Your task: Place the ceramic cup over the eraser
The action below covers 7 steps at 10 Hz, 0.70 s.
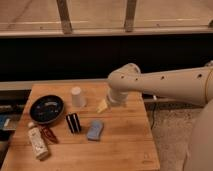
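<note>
Cream-white and tube-shaped, the robot arm (165, 84) reaches in from the right and bends down at its wrist; the gripper (111, 100) hangs well above the far middle of the light wooden table (125, 147); whether it is spread or pressed together cannot be told, and it holds nothing that can be made out. Just at its lower left shows a small pale yellow wedge (102, 106); it cannot be told whether this is part of the gripper.

Left of the gripper, near it but apart, stands the small plain white ceramic cup (77, 96), upright near the table's far edge; nearer the camera than the cup, and a little apart from it, lies the small black eraser with white stripes (73, 122), uncovered on the wood. Just right of the eraser lies a light blue rectangular pad (95, 130); left of the cup and eraser sits a round black dish (47, 109); below the dish lie a small reddish object (49, 134) and a white bottle with a label (37, 141), on its side near the front left corner. Behind the table runs a dark wall (75, 57) under a pale ledge.
</note>
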Each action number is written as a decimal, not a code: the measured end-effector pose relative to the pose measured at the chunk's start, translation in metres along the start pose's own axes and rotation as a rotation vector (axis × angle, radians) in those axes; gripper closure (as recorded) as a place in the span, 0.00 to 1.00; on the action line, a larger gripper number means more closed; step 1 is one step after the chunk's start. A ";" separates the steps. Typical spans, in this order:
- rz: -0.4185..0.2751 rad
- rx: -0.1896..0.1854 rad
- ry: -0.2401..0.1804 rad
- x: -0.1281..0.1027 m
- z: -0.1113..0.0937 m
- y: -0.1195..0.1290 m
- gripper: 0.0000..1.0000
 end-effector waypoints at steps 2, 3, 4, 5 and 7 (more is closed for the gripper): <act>0.001 0.000 -0.005 0.000 -0.001 -0.001 0.20; -0.008 0.004 -0.014 -0.002 -0.003 -0.001 0.20; -0.035 0.012 -0.024 -0.010 -0.010 0.003 0.20; -0.066 0.020 -0.028 -0.022 -0.018 0.012 0.20; -0.125 0.037 -0.024 -0.045 -0.022 0.025 0.20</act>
